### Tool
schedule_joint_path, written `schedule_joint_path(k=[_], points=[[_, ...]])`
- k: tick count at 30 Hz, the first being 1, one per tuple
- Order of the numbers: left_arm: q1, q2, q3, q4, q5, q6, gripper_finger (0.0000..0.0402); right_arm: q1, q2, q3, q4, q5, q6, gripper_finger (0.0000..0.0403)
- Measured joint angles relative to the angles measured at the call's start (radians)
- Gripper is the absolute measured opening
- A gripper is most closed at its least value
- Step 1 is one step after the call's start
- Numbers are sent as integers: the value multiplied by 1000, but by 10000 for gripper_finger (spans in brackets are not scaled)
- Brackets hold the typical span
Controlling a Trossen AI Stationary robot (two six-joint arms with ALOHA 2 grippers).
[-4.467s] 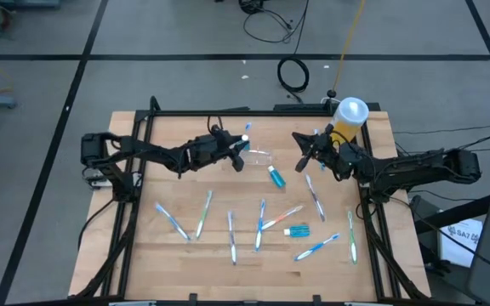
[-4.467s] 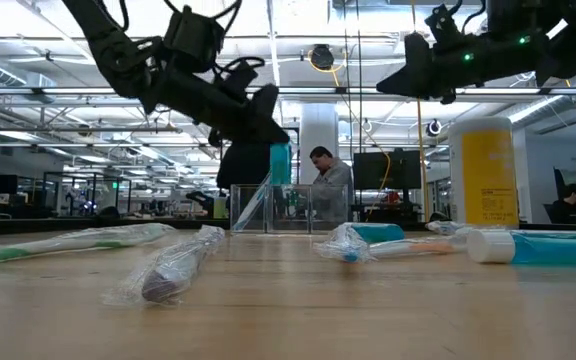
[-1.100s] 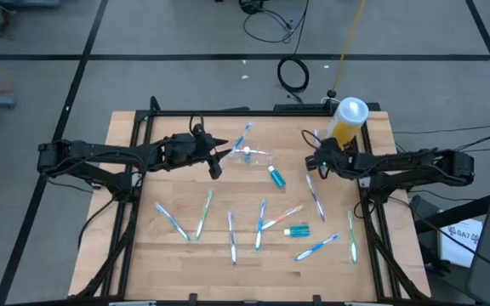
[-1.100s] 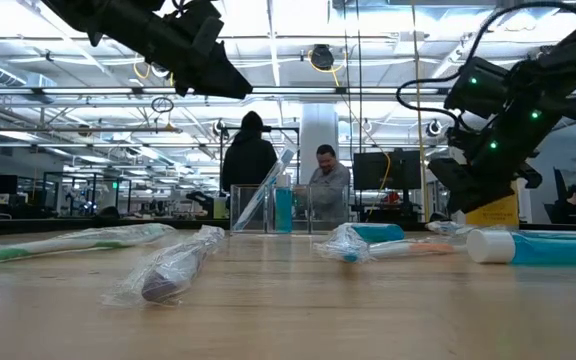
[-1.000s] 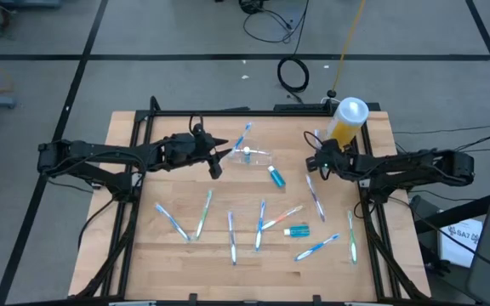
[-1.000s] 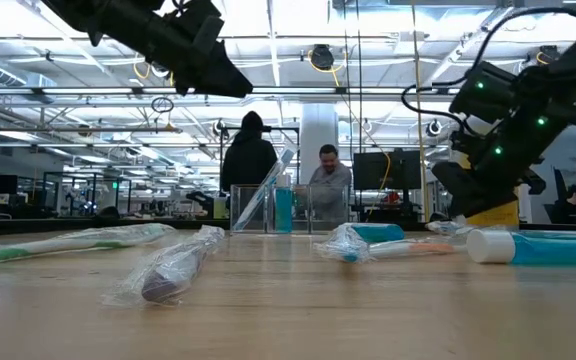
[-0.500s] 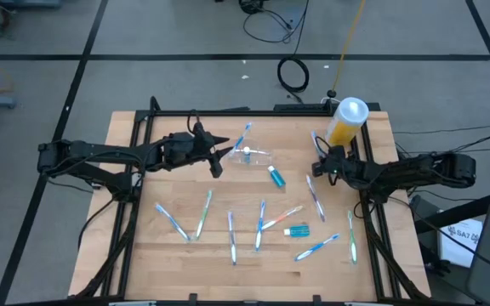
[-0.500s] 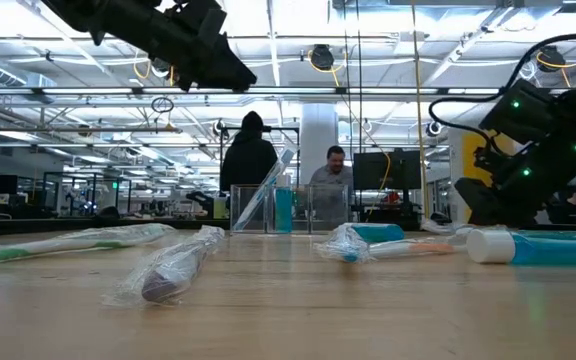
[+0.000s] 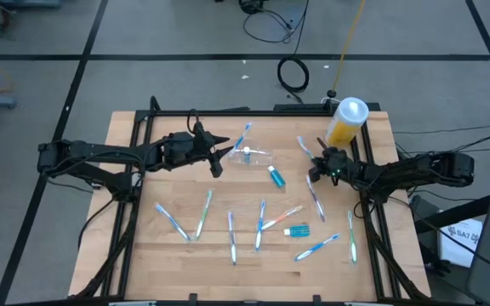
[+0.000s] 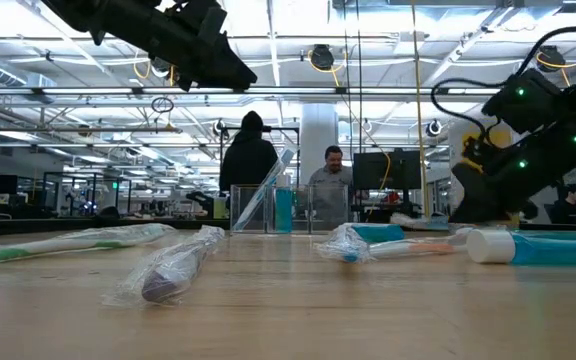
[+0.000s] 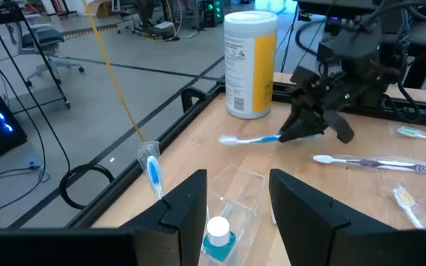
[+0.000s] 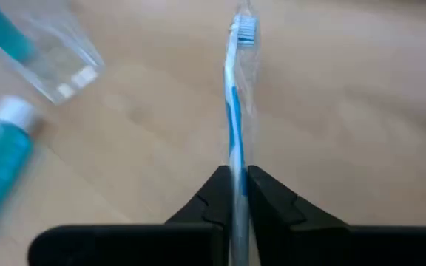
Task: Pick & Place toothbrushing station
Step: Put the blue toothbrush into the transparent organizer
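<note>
Table (image 9: pixel 126 255): 10 brushes (image 9: pixel 231 235), 3 tubes (image 9: pixel 276 177)

Print on the yellow bottle (image 11: pixel 251 63) is too small to read; white sheet beside the table also lettered.

Grey floor (image 9: pixel 185 34) with dark seams; black cable coil (image 9: pixel 293 75); ceiling strip lights (image 10: pixel 268 30); two people (image 10: pixel 249 160) standing behind.
</note>
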Motion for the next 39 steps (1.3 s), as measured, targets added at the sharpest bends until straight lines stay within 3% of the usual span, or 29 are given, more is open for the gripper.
schedule_joint_path(k=[6, 14, 22, 29, 39], points=[[0, 0, 0, -1, 0, 0, 154, -1, 0, 0, 239, -17, -95, 25], [-1, 0, 0, -1, 67, -29, 154, 39, -2, 19, 668, -288, -234, 21], [-1, 0, -1, 20, 162, -27, 154, 196, 1, 203, 533, -311, -384, 21], [-2, 24, -1, 103, 311, -46, 154, 317, 26, 365, 395, -309, -459, 25], [-56, 201, -1, 430, 362, -17, 154, 375, 198, 504, 437, -308, -516, 27]])
